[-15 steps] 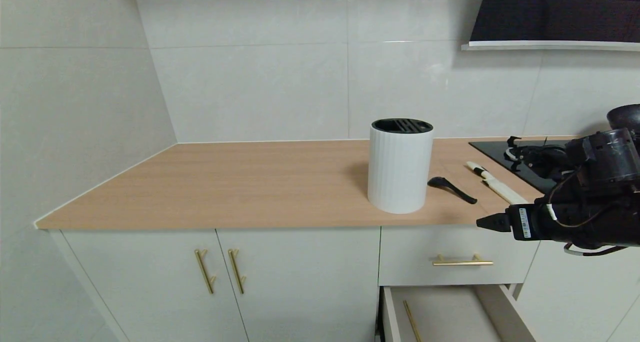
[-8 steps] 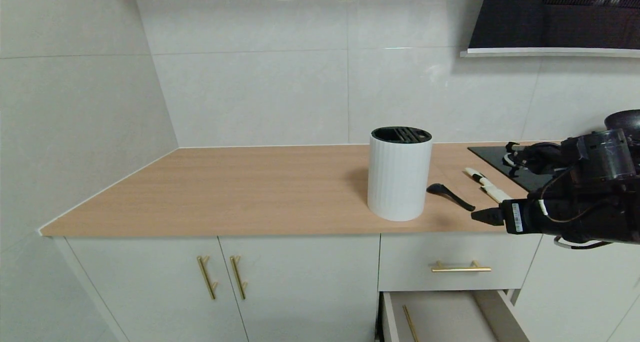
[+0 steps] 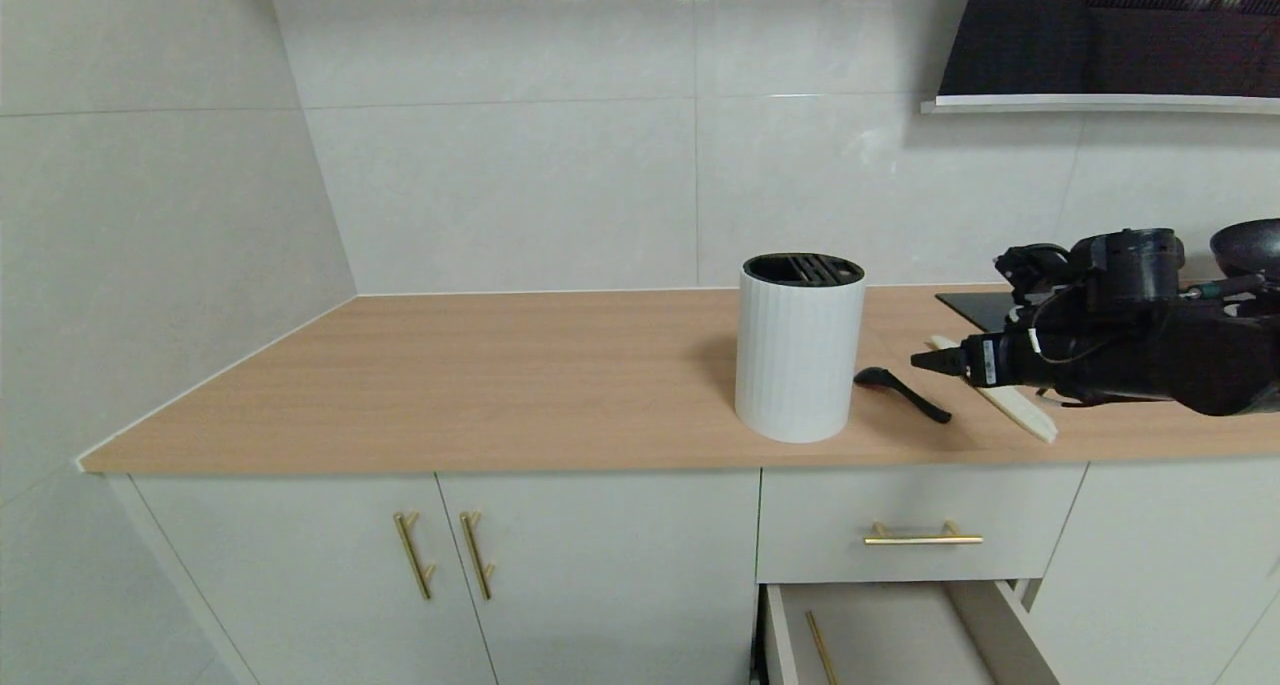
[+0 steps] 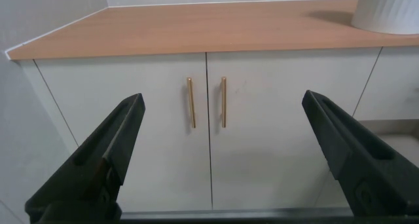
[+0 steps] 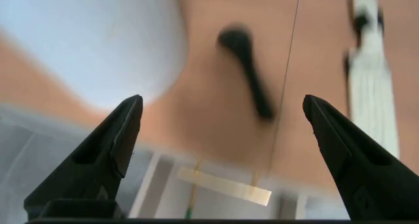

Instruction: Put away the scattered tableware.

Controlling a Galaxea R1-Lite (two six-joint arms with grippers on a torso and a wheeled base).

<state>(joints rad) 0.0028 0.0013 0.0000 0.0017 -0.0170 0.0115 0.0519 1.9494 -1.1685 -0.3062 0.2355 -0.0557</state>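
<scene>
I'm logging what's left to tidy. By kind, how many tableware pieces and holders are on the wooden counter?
White slotted holder: 1
Black spoon: 1
Pale knife: 1
Total: 3

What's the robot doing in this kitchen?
It's tidying up tableware. Its right gripper hovers open above the wooden counter, over a black spoon and a white knife that lie beside a tall white holder. Nothing is picked up yet. The left gripper, also open, hangs low in front of the cupboard doors. A drawer below is open.
</scene>
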